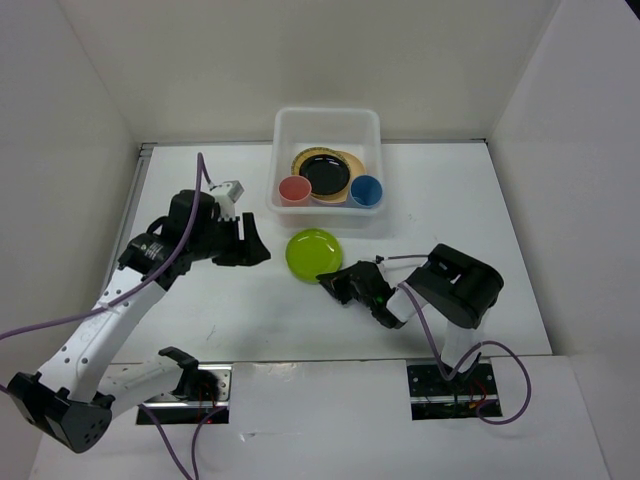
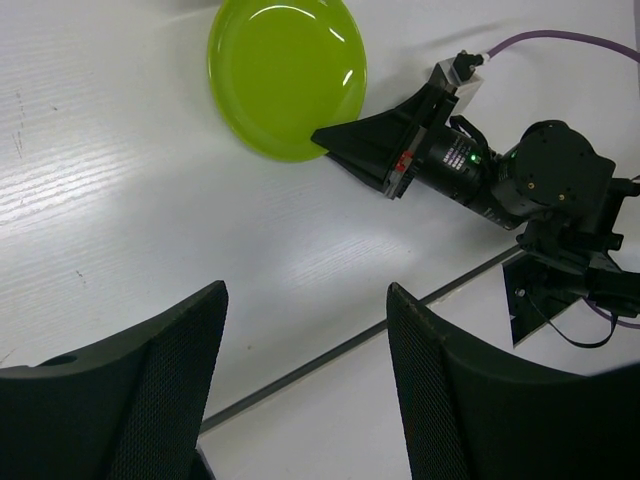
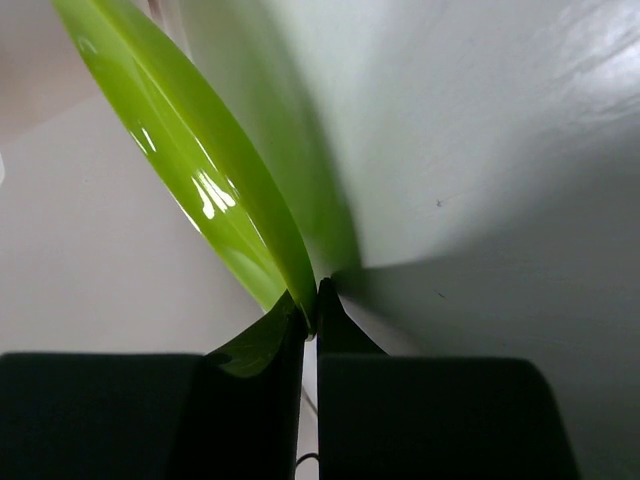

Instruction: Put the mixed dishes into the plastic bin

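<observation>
— Right gripper (image 1: 327, 278) is clamped on the near rim of the lime green plate (image 1: 313, 253). In its wrist view the two fingertips (image 3: 345, 345) meet on that rim with no gap that I can see.

— How does that arm sit?

— Low and folded, with the elbow out to the right. The forearm reaches left across the table (image 1: 480, 220), and the fingers point at the plate from its near-right side.

— Is the plate off the table?

— I can't tell. From the wrist it slants up and away and is cut off at the top edge. From overhead it looks close to flat.

— And the left arm?

— I see it stretched up and forward from its base, wrist turned toward the right. The left gripper (image 1: 262, 252) hangs above the table just left of the plate, apart from it. Its jaws are spread wide with nothing between them.

— Where is the plate relative to the bin?

— Outside it, just in front of the near wall of the plastic bin (image 1: 327, 112). Inside the bin I see the black plate (image 1: 326, 176) lying on a tan disc (image 1: 355, 165). The red cup (image 1: 294, 190) stands at the near left and the blue cup (image 1: 367, 190) at the near right. Whatever lies under the black plate is mostly covered, so I can't count the layers.
</observation>
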{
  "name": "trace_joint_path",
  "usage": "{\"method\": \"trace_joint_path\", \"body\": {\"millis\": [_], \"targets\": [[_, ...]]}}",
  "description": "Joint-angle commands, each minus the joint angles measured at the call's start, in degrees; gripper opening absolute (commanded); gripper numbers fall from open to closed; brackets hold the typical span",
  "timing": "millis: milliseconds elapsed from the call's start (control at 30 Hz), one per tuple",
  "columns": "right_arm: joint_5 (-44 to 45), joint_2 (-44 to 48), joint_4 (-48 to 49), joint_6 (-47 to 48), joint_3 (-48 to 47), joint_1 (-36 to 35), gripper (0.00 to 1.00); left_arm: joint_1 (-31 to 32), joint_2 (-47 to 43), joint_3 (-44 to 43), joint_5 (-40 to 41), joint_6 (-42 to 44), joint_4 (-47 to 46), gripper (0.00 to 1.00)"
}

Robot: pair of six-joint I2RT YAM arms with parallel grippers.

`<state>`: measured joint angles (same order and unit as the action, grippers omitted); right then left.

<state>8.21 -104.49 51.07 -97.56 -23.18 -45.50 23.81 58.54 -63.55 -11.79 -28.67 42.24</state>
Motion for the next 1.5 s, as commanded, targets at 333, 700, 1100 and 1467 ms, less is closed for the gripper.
{"method": "trace_joint_path", "body": {"millis": [333, 700, 1100, 1467], "targets": [[-0.22, 18.87, -35.84, 22.39, -8.18, -8.55, 0.00, -0.26, -2.65, -1.75, -0.25, 0.72, 0.04, 0.72], [-11.89, 36.28, -56.34, 41.30, -25.49, -3.48, 0.00, -0.26, -3.17, -5.61, -0.25, 0.72, -0.58, 0.77], [-26.83, 12.93, -64.49, 58.42, -62.89, 24.47, 0.00, -0.26, -2.12, -13.96, 3.00, 1.33, 0.65, 0.80], [-25.87, -12.56, -80.75, 69.08, -92.12, 30.11, 0.00, -0.26, -3.17, -13.53, 3.53, 1.33, 2.41, 0.80]]}}
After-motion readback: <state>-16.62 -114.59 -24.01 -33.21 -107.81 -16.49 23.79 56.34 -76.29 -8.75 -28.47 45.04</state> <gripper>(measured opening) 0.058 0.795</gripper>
